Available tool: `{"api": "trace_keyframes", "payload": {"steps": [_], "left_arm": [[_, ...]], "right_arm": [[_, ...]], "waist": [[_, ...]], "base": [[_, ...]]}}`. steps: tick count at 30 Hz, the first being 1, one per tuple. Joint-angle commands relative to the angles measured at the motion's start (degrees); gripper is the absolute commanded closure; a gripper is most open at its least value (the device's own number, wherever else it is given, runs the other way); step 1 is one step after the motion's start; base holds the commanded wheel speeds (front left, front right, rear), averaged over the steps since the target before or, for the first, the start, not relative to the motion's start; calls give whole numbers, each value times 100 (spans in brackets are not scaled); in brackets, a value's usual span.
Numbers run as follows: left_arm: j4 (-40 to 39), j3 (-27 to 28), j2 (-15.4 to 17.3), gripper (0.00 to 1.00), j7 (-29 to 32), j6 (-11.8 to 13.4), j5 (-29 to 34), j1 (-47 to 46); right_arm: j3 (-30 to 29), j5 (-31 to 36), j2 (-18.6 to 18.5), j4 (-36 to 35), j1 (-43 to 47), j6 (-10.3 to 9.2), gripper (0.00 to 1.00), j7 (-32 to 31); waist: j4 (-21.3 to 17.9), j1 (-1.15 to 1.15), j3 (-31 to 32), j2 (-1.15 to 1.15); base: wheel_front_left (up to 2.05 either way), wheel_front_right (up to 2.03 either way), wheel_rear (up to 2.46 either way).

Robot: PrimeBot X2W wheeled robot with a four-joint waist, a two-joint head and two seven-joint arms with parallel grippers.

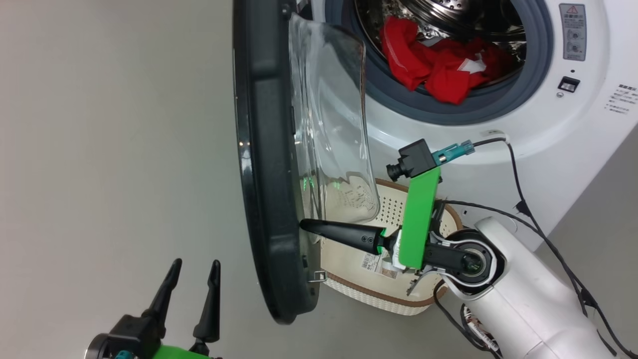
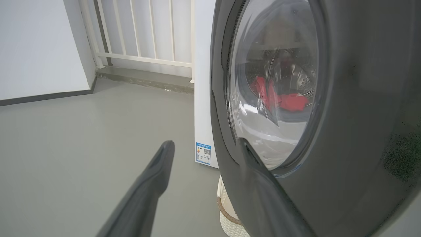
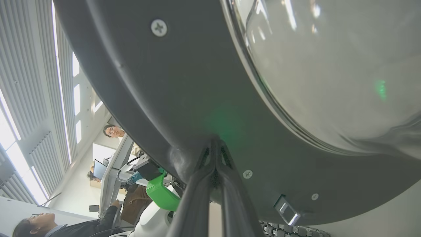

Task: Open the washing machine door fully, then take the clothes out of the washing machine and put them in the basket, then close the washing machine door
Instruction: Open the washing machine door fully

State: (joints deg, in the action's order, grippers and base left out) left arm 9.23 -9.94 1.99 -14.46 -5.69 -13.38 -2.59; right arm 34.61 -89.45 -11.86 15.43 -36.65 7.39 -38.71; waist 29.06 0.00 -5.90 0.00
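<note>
Our right gripper [image 1: 305, 225], fingers pressed together, touched the inner rim of the washing machine door [image 1: 264, 174], which stood edge-on to us. Our left gripper [image 1: 195, 264] hung spread above open floor [image 1: 114, 149]. The clothes [image 1: 438, 65] lay inside the washing machine [image 1: 573, 129]; the basket [image 1: 359, 291] sat beneath the door.

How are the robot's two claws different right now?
The left claw is open, its fingers spread apart; the right claw is shut, both fingers pressed together. The left claw holds nothing, above the floor; the right claw's tips touch the inner side of the washing machine door, on its black rim. Both have long dark pointed fingers.
</note>
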Motion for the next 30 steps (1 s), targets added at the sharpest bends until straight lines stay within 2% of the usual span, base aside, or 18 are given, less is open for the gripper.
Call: {"api": "trace_keyframes", "payload": {"steps": [1, 7, 12, 13, 14, 15, 23, 30], "left_arm": [[-95, 211, 88, 0, -54, 68, -48, -77], [-69, 252, 88, 0, -54, 66, -73, -104], [-45, 309, 88, 0, -54, 64, -53, -99], [-39, 328, 88, 0, -54, 62, -43, -95], [-27, 346, 88, 0, -54, 59, -32, -91], [-16, 366, 88, 0, -54, 56, -21, -86], [59, 535, 88, 0, -54, 6, 60, -77], [72, 683, 88, 0, -54, -44, 159, -37]], "right_arm": [[94, 25, 226, -144, -28, 10, 100, 55], [192, 73, 320, -78, -95, 10, 100, 117], [188, 123, 258, -16, -68, 10, 100, 266], [189, 148, 226, -6, -57, 10, 76, 308], [185, 175, 185, 9, -39, 10, 43, 363], [178, 196, 145, 26, -16, 10, 2, 422], [101, 328, -321, 251, 331, 10, 0, 969], [82, 670, -752, 498, 631, 10, 0, 1897]], "waist": [[62, 0, -2, 0], [103, 0, -15, 0], [49, 0, 6, 0], [24, 0, 14, 0], [-1, 0, 22, 0], [-28, 0, 31, 0], [-276, 0, 110, 0], [-508, 0, 172, 0]], "base": [[0, 0, 0], [0, 0, 0], [0, 0, 0], [0, 0, 0], [0, 0, 0], [0, 0, 0], [0, 0, 0], [0, 0, 0]]}}
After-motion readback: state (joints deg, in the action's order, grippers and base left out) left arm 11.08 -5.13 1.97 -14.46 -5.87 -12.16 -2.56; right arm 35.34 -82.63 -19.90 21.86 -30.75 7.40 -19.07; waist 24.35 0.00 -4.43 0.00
